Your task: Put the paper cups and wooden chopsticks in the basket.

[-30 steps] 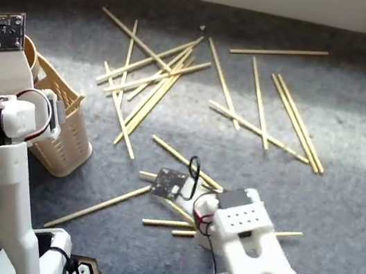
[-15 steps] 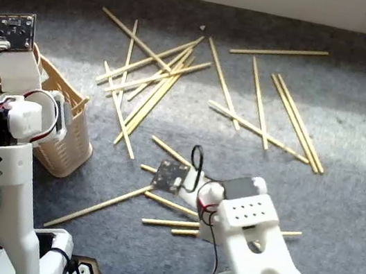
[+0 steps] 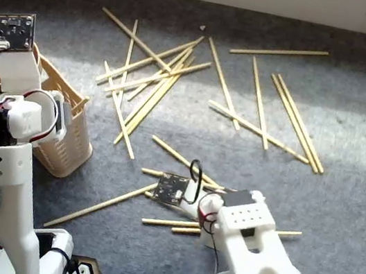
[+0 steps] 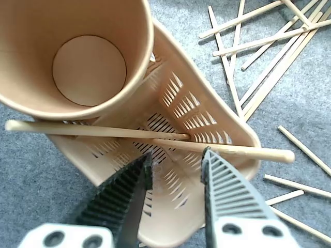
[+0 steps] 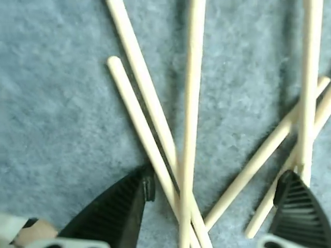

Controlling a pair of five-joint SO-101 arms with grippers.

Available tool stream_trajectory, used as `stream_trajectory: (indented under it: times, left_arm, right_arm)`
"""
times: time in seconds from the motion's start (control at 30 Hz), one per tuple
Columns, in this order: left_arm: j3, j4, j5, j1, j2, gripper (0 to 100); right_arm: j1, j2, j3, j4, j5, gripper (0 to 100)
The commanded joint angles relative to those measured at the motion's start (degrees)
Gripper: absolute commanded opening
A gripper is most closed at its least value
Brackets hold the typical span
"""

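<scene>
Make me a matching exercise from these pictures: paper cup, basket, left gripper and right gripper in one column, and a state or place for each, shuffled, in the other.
Column one
1. paper cup
2. basket
3. left gripper
4. right gripper

Column two
A. open, low over loose chopsticks on the grey surface
B. empty inside
C. open, above the basket
D. two chopsticks lying across it

Pairs: 1-B, 2-D, 3-C, 4-A
</scene>
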Motion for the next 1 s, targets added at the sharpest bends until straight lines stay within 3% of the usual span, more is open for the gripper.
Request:
stream_trajectory:
  times: [0.0, 0.2, 0.43, 0.8, 0.97]
  left_arm:
    - [-0.2, -0.4, 0.2, 1.0, -0.2, 18]
    - [-0.1, -0.4, 0.1, 1.3, -0.2, 18]
    - [1.0, -0.8, 0.1, 1.4, -0.2, 18]
    - [1.3, -1.0, 0.1, 1.4, -0.2, 18]
    - [1.3, -0.9, 0.1, 1.4, -0.2, 18]
  right_arm:
    - [4.2, 10.9, -7.6, -1.8, 1.1, 35.8]
    - [7.4, 29.9, -30.0, 2.8, -3.4, 35.8]
    - [8.7, 34.8, -48.4, 10.3, -3.4, 35.8]
    - [10.1, 25.1, -50.2, 17.3, -3.5, 35.5]
    - [8.5, 23.6, -43.5, 19.5, -3.5, 35.5]
